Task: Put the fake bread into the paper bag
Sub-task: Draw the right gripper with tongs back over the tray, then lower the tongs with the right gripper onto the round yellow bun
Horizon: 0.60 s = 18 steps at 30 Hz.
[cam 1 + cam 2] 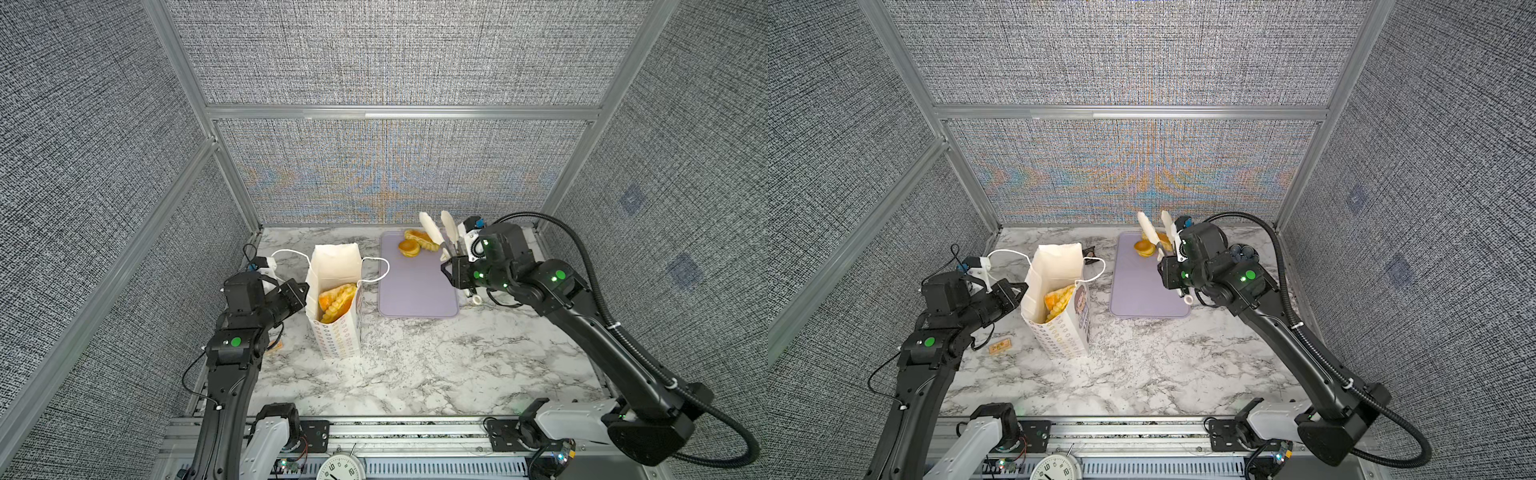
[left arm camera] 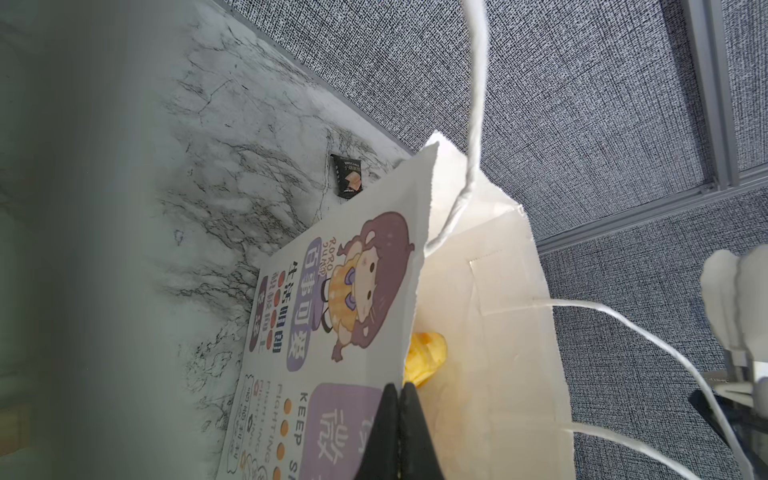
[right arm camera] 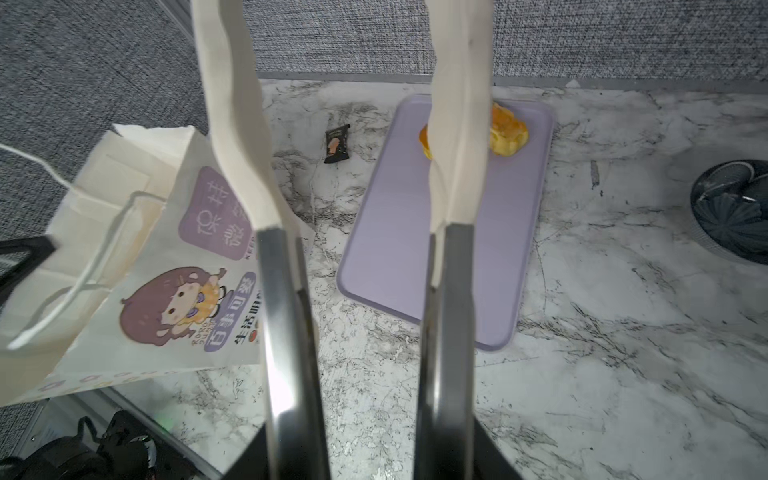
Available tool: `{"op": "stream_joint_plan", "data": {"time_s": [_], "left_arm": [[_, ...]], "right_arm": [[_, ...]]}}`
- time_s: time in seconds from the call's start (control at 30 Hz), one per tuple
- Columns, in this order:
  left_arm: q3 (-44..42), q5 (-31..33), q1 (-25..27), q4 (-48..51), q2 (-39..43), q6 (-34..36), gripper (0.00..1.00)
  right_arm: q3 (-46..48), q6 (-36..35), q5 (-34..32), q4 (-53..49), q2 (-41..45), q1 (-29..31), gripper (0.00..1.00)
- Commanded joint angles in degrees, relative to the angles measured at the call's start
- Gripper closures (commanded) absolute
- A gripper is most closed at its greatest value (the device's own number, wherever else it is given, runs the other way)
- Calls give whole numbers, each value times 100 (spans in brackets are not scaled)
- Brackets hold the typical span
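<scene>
**Right tool poised over the last loaves; left tool keeps the bag open**

The paper bag (image 1: pixel 334 332) stands toward the left edge of the tabletop (image 1: pixel 415 365), mouth up and open. Several pieces of fake bread (image 1: pixel 338 301) already fill it close to the rim. The left tool (image 2: pixel 400 388) is pressed together on the rim of the bag's printed side wall, pinching the paper.

The rest of the bread (image 1: pixel 417 243) sits at the far end of the lavender tray (image 1: pixel 415 291), near the tabletop's back edge. It is a round bun beside a longer ridged pastry, and the pastry's long axis runs roughly along the tray's far short edge.

The right tool (image 1: pixel 434 216) hangs over that end with its white-wrapped fingers spread and nothing between them. It is clearly the nearer arm. In the right wrist view the bread lies around the finger farther from the bag, partly hidden behind it, not centred in the gap. The pick probably calls for a small sideways shift away from the bag before descending, with the fingers set across the pastry's short width.
</scene>
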<state>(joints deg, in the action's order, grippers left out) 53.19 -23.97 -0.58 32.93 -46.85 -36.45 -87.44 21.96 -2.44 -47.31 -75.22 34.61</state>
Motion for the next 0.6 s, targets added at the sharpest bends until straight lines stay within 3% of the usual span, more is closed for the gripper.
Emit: {"op": "stream_joint_plan", "data": {"time_s": [0.0,0.23,0.57], "left_arm": [[34,13,-10,-41,3,67,100],[35,21,-12,-28,18,94,100],[66,6,-8,-40,-17,94,100]], "right_arm": [[66,-81,362,-6,-176,-217,55],[391,105,1141,302,-589,-669,55],[494,278,1621,480,-1256,-1029,55]]}}
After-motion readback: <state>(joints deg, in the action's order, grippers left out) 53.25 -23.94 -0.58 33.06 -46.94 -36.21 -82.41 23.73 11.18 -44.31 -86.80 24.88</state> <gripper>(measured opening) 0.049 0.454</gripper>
